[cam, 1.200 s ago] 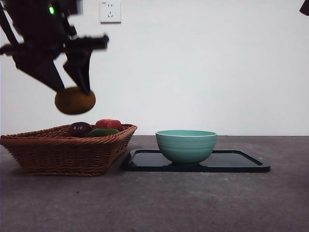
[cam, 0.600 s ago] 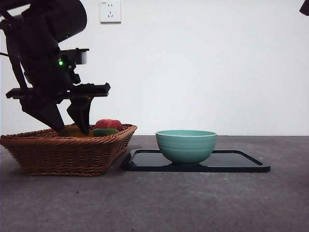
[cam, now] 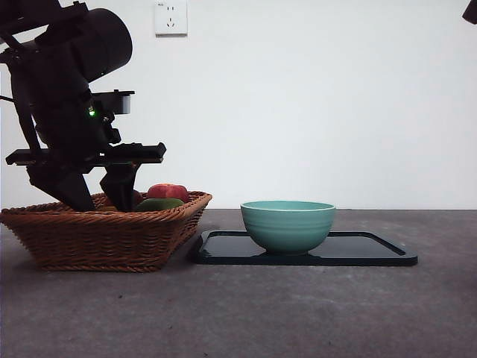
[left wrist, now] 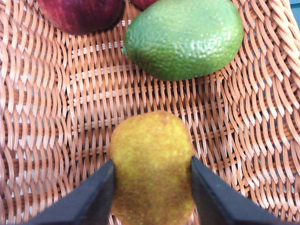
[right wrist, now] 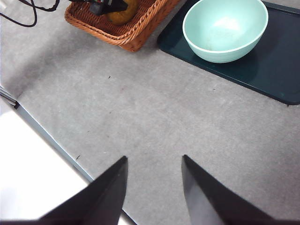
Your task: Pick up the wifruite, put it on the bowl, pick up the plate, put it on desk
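The wifruite (left wrist: 152, 164), a dull orange-brown fruit, rests on the woven floor of the basket (cam: 97, 235). My left gripper (left wrist: 151, 171) is shut on it, one black jaw pressed against each side. In the front view that gripper (cam: 100, 200) reaches down into the basket at the left, whose rim hides the fruit. The mint-teal bowl (cam: 287, 224) stands on the black plate (cam: 373, 250) to the right, on the grey desk (cam: 261, 313). My right gripper (right wrist: 153, 161) hangs open above bare desk, well away from the bowl (right wrist: 225, 28).
A green fruit (left wrist: 183, 37) lies just beyond the wifruite in the basket, with a dark red fruit (left wrist: 82, 14) beside it. A red apple (cam: 168, 192) shows over the basket rim. The desk's edge (right wrist: 51, 140) runs close under the right arm.
The left gripper has come down with the wifruite from well above the basket into it. The fruit has dropped behind the basket rim. Bowl and plate have not moved.
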Controlling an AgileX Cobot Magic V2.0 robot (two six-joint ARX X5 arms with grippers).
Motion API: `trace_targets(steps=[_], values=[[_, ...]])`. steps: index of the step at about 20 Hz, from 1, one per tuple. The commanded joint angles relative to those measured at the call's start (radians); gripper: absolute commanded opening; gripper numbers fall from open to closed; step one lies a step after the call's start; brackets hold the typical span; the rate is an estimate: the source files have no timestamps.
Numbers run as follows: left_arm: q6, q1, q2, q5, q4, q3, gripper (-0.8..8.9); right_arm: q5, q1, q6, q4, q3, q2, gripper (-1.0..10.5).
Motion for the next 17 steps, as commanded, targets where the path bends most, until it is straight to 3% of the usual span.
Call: trace_targets(steps=[1,10,13,17], values=[[0.000,-0.006,0.023,0.007,-0.006,0.008,3.54,0.004,0.005,-0.004,0.010,0.005,0.004,1.8],[0.014,-0.010,-0.142,0.013,-0.038,0.039,3.80,0.008,0.005,-0.004,0.011,0.005,0.004,1.8],[0.035,-0.014,-0.252,0.090,-0.083,0.040,3.79,0.027,0.005,-0.005,0.011,0.005,0.004,1.8],[0.077,-0.024,-0.394,0.266,-0.180,0.040,3.75,0.027,0.005,-0.004,0.011,0.005,0.004,1.8]])
